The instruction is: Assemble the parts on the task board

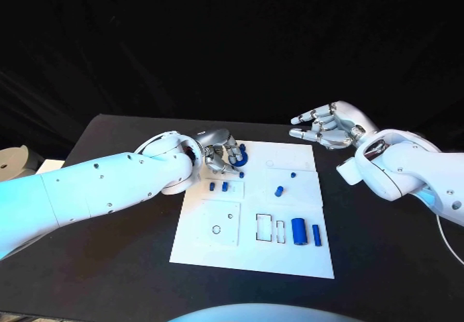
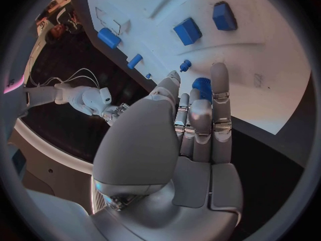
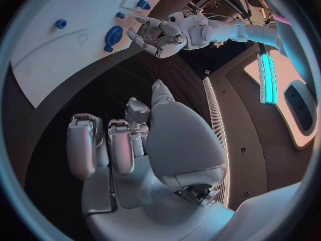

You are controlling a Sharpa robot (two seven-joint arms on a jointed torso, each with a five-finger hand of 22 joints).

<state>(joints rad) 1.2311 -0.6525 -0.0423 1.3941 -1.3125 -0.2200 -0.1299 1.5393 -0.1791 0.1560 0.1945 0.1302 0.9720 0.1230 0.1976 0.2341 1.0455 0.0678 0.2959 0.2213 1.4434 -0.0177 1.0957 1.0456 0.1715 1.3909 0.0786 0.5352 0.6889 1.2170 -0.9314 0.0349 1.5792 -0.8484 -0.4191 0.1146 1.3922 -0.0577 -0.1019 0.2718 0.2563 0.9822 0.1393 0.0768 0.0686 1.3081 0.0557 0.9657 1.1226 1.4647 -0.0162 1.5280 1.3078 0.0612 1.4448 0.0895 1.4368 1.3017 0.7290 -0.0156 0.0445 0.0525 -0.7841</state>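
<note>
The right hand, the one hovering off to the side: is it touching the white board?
Apart. In the head view the right hand sits beyond the task board corner, black table between them; it holds nothing.

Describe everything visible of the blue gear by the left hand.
The blue gear is a round, toothed wheel that looks like plastic. It lies flat at the far left corner of the white board, its teeth showing around the rim. The left hand is right at it with fingers open beside it; whether they touch it cannot be told.
</note>
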